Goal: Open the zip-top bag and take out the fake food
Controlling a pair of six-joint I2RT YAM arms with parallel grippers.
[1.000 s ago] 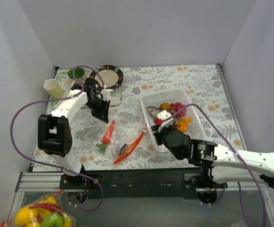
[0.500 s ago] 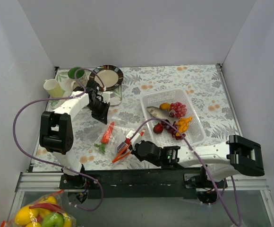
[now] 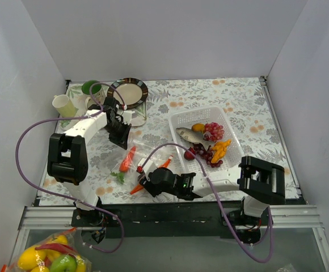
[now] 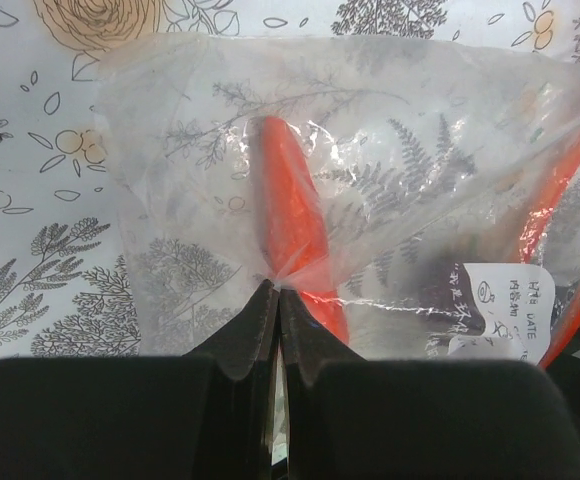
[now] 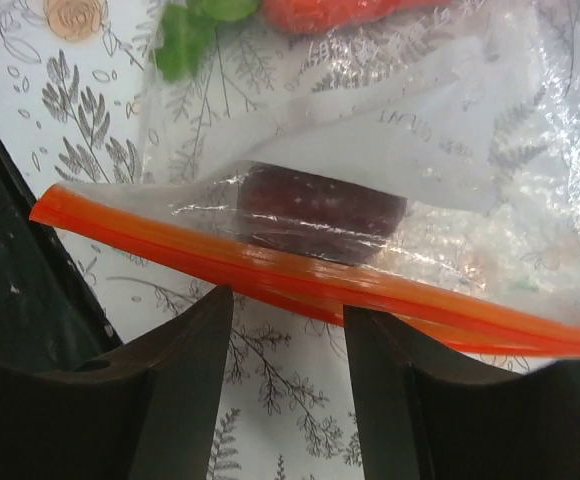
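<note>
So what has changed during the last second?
The right gripper swung left from the basket to the zip-top bag, and is open at its zip strip. The left gripper stayed shut on the bag's far edge. The basket has not moved.

Bright even light, soft shadows, small glints on the zip-top bag (image 4: 420,170) (both wrist views), dark foreground blurred.

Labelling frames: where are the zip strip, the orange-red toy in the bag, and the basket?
zip strip (image 5: 290,275), right wrist view, its middle
orange-red toy (image 4: 292,200), left wrist view, its middle
basket (image 3: 194,111), top external view, far rim
</note>
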